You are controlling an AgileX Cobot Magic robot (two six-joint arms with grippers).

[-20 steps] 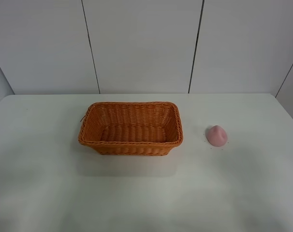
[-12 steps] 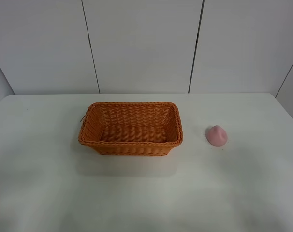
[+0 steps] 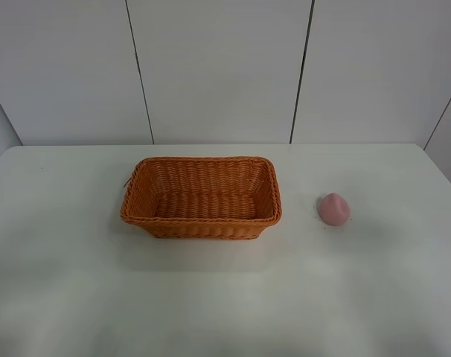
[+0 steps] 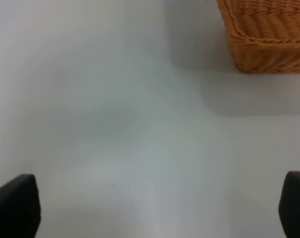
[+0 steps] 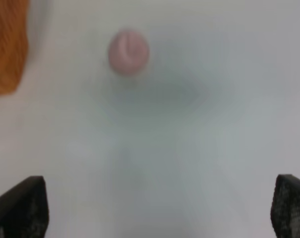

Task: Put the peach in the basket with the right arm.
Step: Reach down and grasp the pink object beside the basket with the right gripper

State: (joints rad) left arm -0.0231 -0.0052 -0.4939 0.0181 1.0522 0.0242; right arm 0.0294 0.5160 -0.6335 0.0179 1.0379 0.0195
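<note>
- Over the table, from the high camera, the peach [image 3: 334, 209] sits on the white tabletop [image 3: 210, 305] to the right of the basket [image 3: 203, 227], near it but clearly apart. The basket looks empty inside. Neither arm shows in this view, so as far as I can judge no part of the job is done yet.
- Through the left wrist camera, only the two dark fingertips of the left gripper [image 4: 154, 204] show. They are spread wide, with nothing but bare table between them. A corner of the basket [image 4: 269, 52] lies ahead of it. This arm has no share in the task and holds nothing.
- Through the right wrist camera the picture is soft, yet the right gripper [image 5: 155, 206] is plainly spread wide and empty. The peach [image 5: 128, 52] lies ahead of it on the table, well clear of the fingertips and roughly in line with the gap. The orange edge of the basket [image 5: 6, 49] shows just beside the fruit.
- By my reckoning everything remains to be done: reach the peach, close on it, lift it, carry it over the braided rim, and let go.
</note>
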